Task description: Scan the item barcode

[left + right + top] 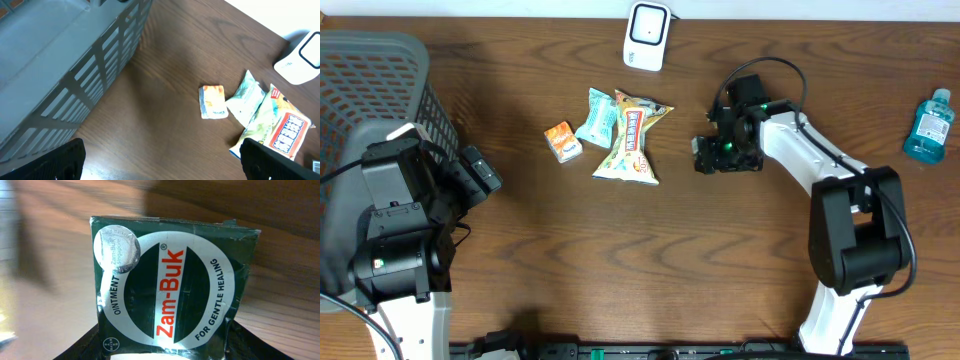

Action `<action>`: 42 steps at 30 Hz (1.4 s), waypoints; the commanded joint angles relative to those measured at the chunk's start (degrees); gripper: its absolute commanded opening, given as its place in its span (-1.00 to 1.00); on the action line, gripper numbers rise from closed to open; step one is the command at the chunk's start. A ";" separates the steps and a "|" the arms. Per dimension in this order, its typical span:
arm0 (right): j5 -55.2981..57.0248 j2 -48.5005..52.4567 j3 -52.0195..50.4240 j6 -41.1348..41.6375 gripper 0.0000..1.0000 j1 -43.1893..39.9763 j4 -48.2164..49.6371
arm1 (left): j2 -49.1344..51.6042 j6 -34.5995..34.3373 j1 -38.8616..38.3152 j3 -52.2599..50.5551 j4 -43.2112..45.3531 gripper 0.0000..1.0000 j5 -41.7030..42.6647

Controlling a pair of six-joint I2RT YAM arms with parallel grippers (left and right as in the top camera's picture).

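Note:
A dark green Zam-Buk ointment box [170, 280] fills the right wrist view, its printed face toward the camera, and no barcode shows on this face. My right gripper [165, 352] is shut on its lower end, one black finger on each side. Overhead, the box [706, 156] is held just above the table, right of the snack pile, in the right gripper [725, 150]. A white barcode scanner [647, 34] stands at the table's far edge, up and left of the box. My left gripper [160, 165] is open over bare wood beside the basket, holding nothing.
A grey basket [370, 90] takes up the left side. An orange packet [562, 141], a teal packet [597, 118] and a snack bag [632, 140] lie mid-table. A blue bottle [929, 125] stands at the far right.

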 commanded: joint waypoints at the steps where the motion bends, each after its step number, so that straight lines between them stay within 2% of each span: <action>1: -13.29 -4.28 1.49 -3.30 0.12 -0.28 0.90 | 0.09 -0.50 0.35 0.31 -0.02 0.96 -0.70; 11: -47.84 -6.91 1.49 -16.35 0.05 -1.11 3.37 | 0.09 -0.50 0.35 0.31 -0.02 0.95 -0.70; 17: -56.02 -6.91 1.46 -18.38 0.07 -1.14 6.12 | 0.09 -0.50 0.35 0.31 -0.02 0.96 -0.70; 42: -57.57 -6.91 1.46 -18.38 0.06 -1.14 7.63 | 0.09 -0.50 0.35 0.31 -0.02 0.95 -0.70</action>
